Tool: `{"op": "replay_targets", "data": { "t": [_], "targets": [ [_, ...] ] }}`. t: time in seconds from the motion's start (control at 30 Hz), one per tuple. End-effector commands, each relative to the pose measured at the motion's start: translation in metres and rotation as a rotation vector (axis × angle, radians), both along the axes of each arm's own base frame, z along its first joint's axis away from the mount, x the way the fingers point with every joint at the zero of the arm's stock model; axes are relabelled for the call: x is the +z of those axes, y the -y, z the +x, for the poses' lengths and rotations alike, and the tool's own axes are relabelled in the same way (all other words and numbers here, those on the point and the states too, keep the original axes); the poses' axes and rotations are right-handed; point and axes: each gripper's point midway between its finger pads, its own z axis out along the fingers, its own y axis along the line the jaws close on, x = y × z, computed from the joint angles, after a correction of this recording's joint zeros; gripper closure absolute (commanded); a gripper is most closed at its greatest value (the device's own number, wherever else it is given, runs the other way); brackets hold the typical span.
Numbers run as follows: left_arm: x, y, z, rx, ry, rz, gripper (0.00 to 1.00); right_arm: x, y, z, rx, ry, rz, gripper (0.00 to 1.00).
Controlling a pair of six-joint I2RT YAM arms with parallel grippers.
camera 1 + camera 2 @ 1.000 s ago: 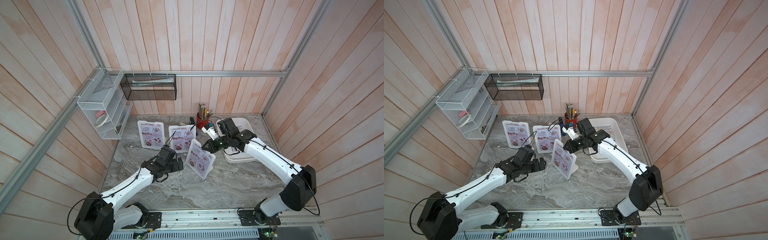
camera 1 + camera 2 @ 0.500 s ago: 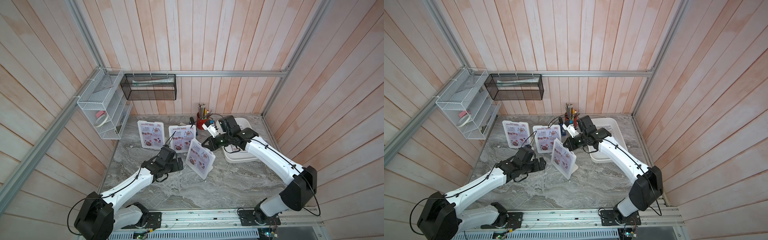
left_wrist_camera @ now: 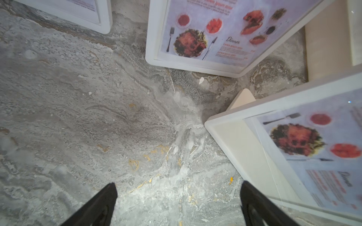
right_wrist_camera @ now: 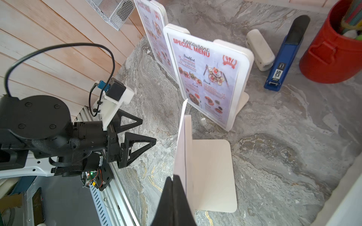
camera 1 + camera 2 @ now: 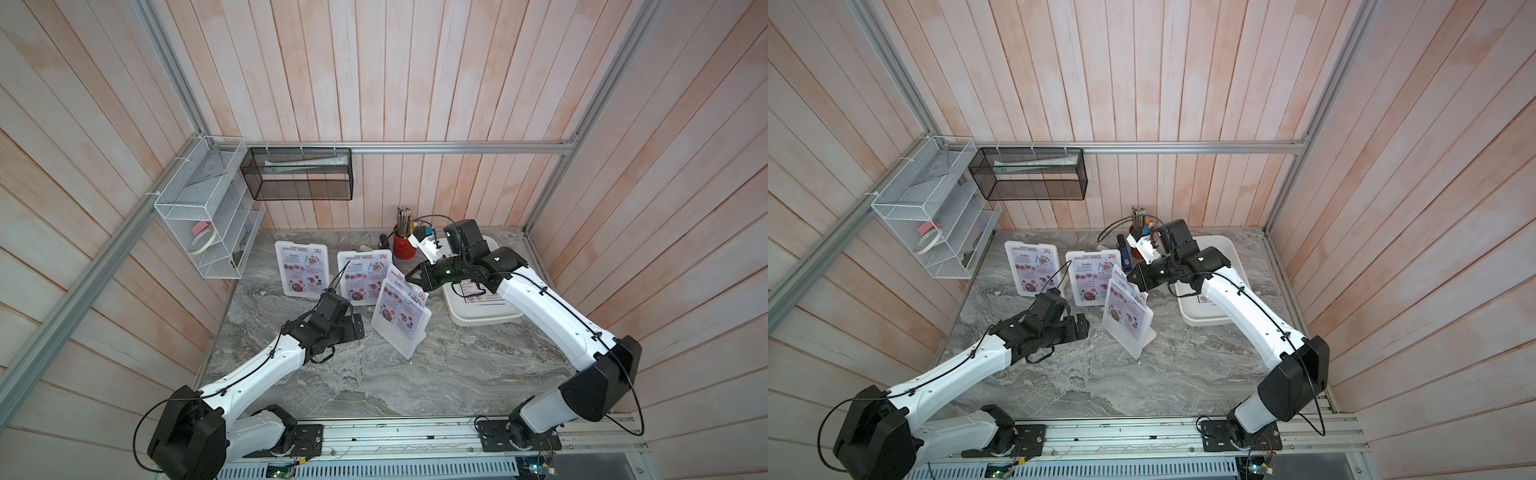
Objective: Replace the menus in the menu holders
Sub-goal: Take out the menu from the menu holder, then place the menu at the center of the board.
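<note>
Three white menu holders stand on the marble table, each with a red-titled Special Menu: one at the back left (image 5: pixel 301 270), one in the middle (image 5: pixel 362 277) (image 4: pixel 207 76), and a turned one in front (image 5: pixel 401 328) (image 3: pixel 244 140). The front holder's menu (image 5: pixel 398 277) (image 4: pixel 181 140) sticks out above its top. My right gripper (image 5: pixel 410 276) (image 4: pixel 174 179) is shut on that sheet's top edge. My left gripper (image 5: pixel 356 328) (image 3: pixel 177 187) hangs open just left of the front holder, nothing between its fingers (image 3: pixel 98 205). A blue-bordered menu (image 5: pixel 473 293) lies in the tray, partly hidden by my right arm.
The white shallow tray (image 5: pixel 484 318) sits right of the holders. Behind them stand a red pencil cup (image 5: pixel 402 246), a blue stapler (image 4: pixel 285 56) and a small white object (image 4: pixel 258 50). Wire racks (image 5: pixel 208 216) hang on the left and back walls.
My right gripper has risen a little with the sheet's top edge in it, so the menu now stands out above the front holder. The left arm has not moved.
</note>
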Motion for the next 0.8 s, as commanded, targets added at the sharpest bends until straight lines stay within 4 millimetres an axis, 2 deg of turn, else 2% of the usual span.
{"op": "replay_targets", "data": {
  "t": [0.0,0.23,0.3,0.4,0.47,0.57,0.77],
  "targets": [
    [0.033,-0.005,0.014,0.012,0.074,0.003,0.0,0.033,0.01,0.002,-0.013,0.075,0.009,1.0],
    [0.077,-0.026,0.037,0.057,0.144,0.0,0.0,0.107,0.011,0.0,0.008,0.205,0.071,1.0],
    [0.088,-0.04,0.046,0.094,0.162,0.005,0.0,0.124,0.004,-0.006,0.035,0.238,0.089,1.0],
    [0.101,-0.067,0.059,0.18,0.175,0.017,0.0,0.139,-0.014,-0.018,0.09,0.269,0.098,1.0],
    [0.108,-0.087,0.067,0.238,0.184,0.024,0.0,0.142,-0.033,-0.031,0.145,0.274,0.107,1.0],
    [0.115,-0.116,0.075,0.325,0.193,0.03,0.0,0.135,-0.07,-0.053,0.244,0.258,0.124,1.0],
    [0.119,-0.176,0.073,0.501,0.192,0.061,0.0,0.095,-0.143,-0.113,0.481,0.146,0.178,1.0]
  ]
}}
